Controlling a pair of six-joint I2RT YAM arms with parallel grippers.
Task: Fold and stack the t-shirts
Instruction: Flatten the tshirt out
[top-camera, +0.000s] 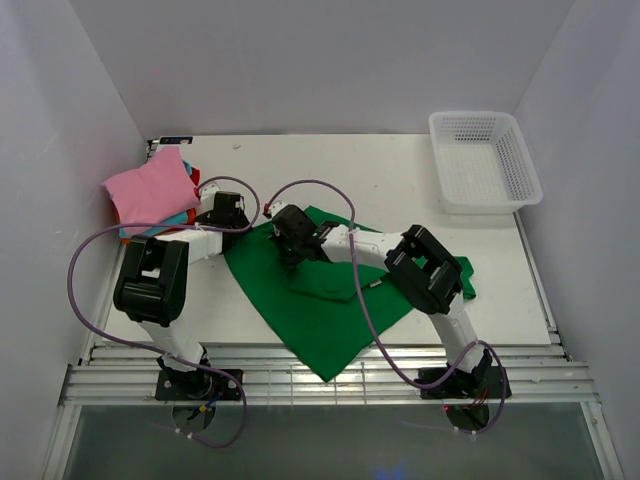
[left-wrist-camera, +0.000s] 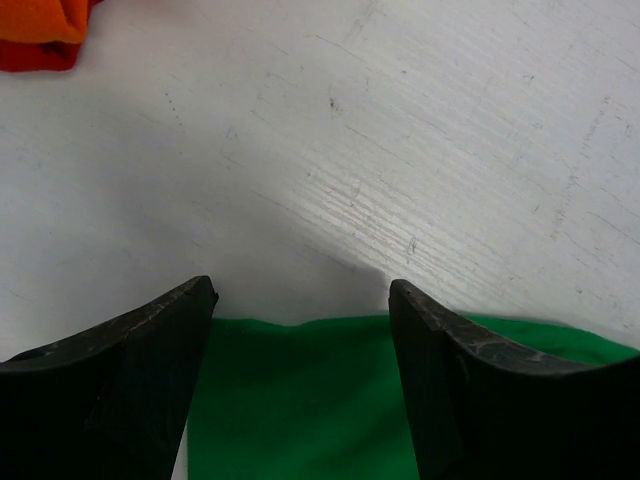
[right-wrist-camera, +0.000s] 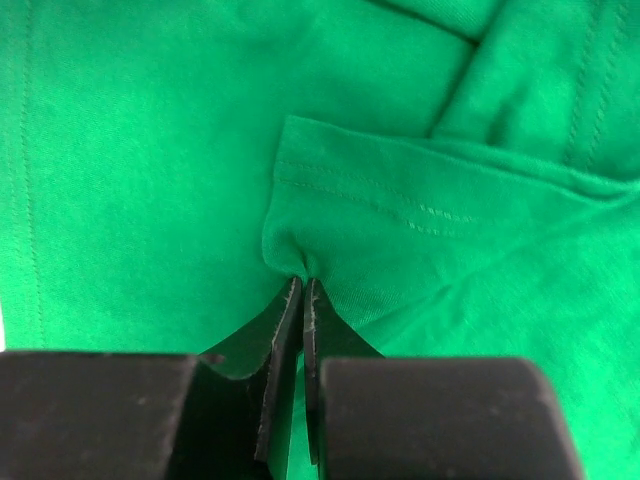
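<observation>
Folding step. Right gripper (right-wrist-camera: 303, 286) is clamped on the sleeve hem of the green shirt (right-wrist-camera: 140, 150) at its tips. Left gripper (left-wrist-camera: 302, 298) gapes wide and empty, with the shirt edge below its fingers. Next, probably: draw the sleeve inward.

table (top-camera: 380, 170): white | green t-shirt (top-camera: 300, 310): centre | folded stack (top-camera: 150, 190): far-left | basket (top-camera: 484, 204): far-right
</observation>
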